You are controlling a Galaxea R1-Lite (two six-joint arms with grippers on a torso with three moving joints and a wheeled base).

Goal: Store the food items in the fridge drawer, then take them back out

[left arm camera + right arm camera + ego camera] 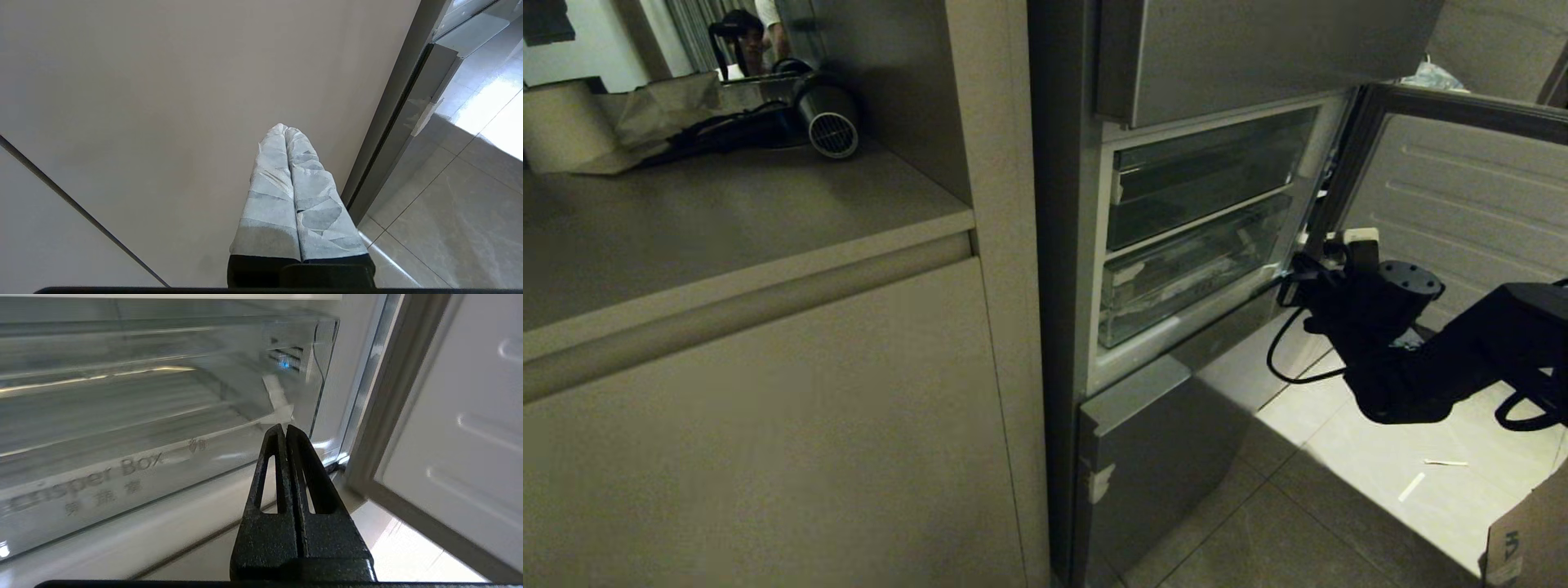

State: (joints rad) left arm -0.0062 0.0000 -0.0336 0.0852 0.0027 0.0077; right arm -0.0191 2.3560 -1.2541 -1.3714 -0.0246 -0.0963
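Standing open, the fridge (1086,245) shows its clear drawer (1184,273) pushed in (no food visible inside). Right gripper (285,426) hovers near the drawer's front corner, fingers pressed together, empty. Left gripper (286,128), closed too, faces a cabinet panel (163,102).

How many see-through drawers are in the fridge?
2: an upper drawer just under the grey door panel, and a lower drawer right below it. Others may be hidden.
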